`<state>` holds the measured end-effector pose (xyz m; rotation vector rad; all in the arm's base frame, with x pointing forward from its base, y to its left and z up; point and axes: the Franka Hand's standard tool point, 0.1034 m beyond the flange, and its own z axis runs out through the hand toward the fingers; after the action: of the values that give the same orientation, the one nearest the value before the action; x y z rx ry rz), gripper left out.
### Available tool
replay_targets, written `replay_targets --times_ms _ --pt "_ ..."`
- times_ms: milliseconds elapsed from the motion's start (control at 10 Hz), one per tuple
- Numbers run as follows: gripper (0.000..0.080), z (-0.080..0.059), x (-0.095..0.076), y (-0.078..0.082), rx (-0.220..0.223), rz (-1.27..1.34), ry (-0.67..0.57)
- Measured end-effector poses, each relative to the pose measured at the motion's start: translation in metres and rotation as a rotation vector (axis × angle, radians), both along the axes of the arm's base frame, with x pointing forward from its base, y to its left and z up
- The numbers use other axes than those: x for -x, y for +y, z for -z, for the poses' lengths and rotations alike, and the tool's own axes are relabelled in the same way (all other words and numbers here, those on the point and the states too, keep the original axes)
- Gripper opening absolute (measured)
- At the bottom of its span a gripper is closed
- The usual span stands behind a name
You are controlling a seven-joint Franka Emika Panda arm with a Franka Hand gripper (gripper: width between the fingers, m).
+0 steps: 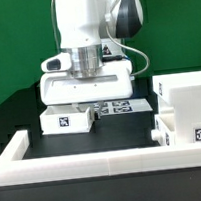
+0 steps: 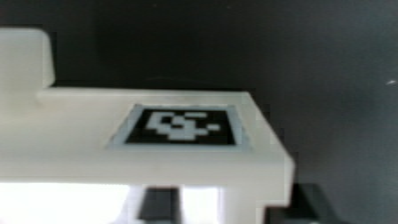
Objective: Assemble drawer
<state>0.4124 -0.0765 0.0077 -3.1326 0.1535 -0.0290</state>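
Observation:
A small white drawer piece (image 1: 67, 119) with a black-and-white tag lies on the black table under the arm. My gripper (image 1: 81, 107) is down on it from above. In the wrist view the piece (image 2: 107, 120) fills most of the picture, and my gripper (image 2: 237, 206) has one dark finger (image 2: 164, 205) in front of the piece's white wall and the other at its outer edge. The jaws are closing on the stretch of wall between them. The large white drawer box (image 1: 184, 105) stands at the exterior view's right, apart from the gripper.
A low white fence (image 1: 94, 157) runs along the table's front and up both sides. The marker board (image 1: 117, 107) lies flat behind the small piece. Green backdrop stands behind the table.

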Motion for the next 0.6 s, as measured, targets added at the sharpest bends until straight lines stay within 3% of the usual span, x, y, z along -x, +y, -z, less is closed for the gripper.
replay_targets --times_ms 100,200,300,400,600 --pt "0.0121 -0.001 -0.003 0.001 0.0 -0.004 -0.003" --pt "0.004 -0.002 -0.005 0.004 0.001 -0.01 -0.006" --pt "0.004 -0.005 -0.008 0.008 0.001 -0.021 -0.009" --pt "0.004 -0.009 -0.012 0.019 -0.003 -0.007 -0.007" --pt "0.004 -0.026 -0.029 0.06 -0.009 -0.015 -0.012"
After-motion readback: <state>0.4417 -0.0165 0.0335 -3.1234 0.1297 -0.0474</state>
